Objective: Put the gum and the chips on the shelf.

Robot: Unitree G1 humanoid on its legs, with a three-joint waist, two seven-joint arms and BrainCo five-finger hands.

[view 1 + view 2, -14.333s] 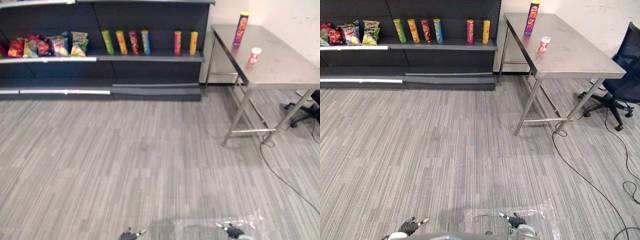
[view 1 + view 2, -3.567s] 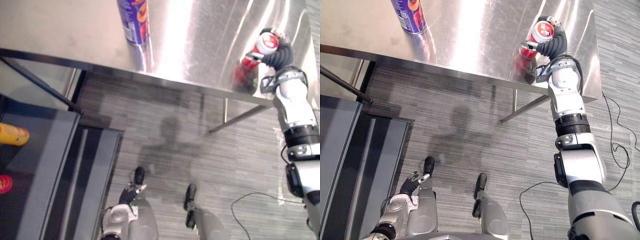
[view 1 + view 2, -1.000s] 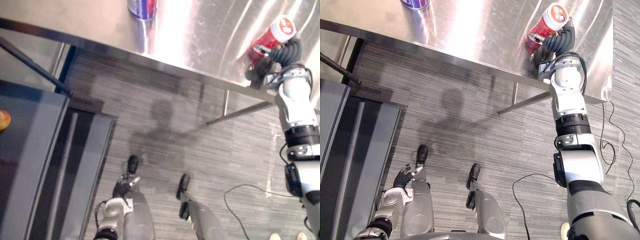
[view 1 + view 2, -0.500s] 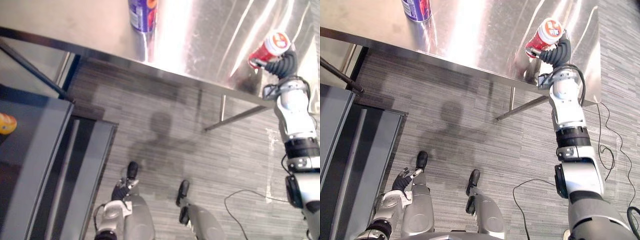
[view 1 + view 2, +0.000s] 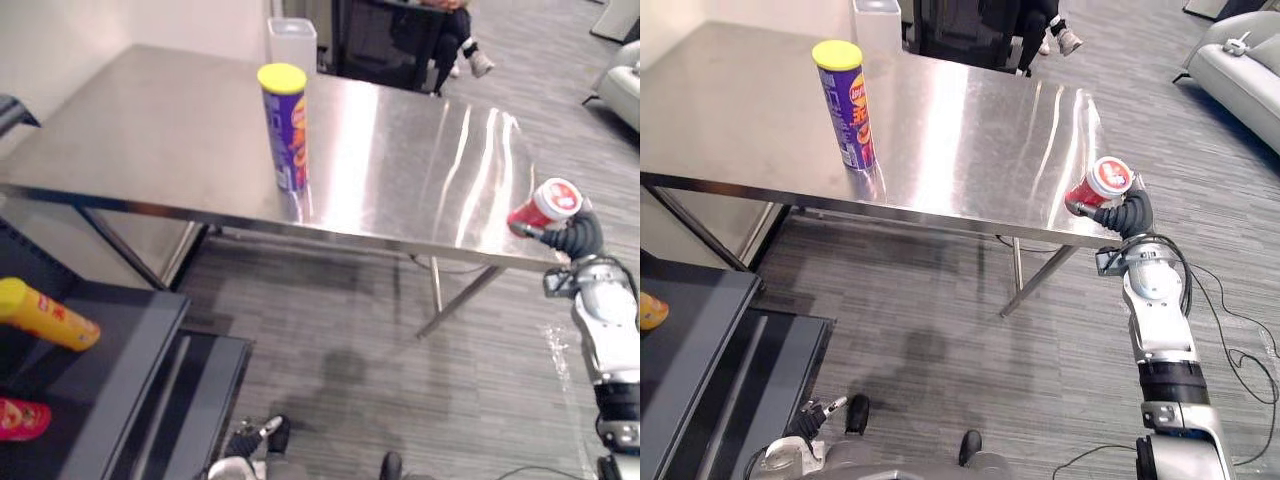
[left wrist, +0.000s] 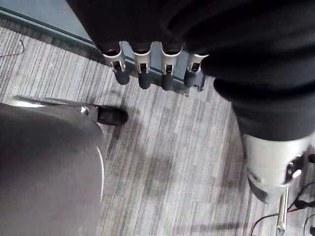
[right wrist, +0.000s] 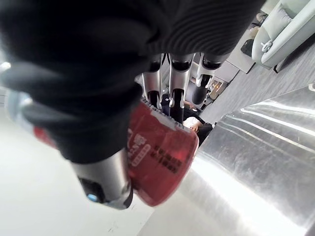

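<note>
Brushed steel is what you're working over: a long surface [image 5: 150, 130] on thin legs, shiny enough to throw glare. Your right hand [image 5: 578, 238] is at its near right corner, fingers [image 7: 172, 83] and thumb wrapped round the gum canister [image 5: 545, 205]. This is a small red tub with a white lid, held tilted with the lid uppermost. I can't tell whether it hangs over the steel or just past the edge. It looks light and rigid, and its smooth plastic wall could twist in the grasp. A hold round the middle of the body, as you have it, seems safer to me than one near the lid. Your left hand [image 6: 143, 73] hangs low over the carpet [image 5: 380, 340], fingers straight, holding nothing.

Further out, the chips can [image 5: 284, 128] stands upright on the surface, well apart from the right hand. It is a tall purple tube with a yellow lid. Expect it to be light, stiff and easy to tip, so take it round the middle and don't crush it, since the contents will break. A clear plastic bin [image 5: 292, 42] sits at the far edge.

To your lower left is the dark shelf [image 5: 110, 370], where a yellow can [image 5: 45, 315] stands upright near a red item [image 5: 20, 418]. Neither of your two things is on it yet. Beyond the surface a person [image 5: 455, 30] sits, and a pale sofa [image 5: 1240, 70] stands at far right.
</note>
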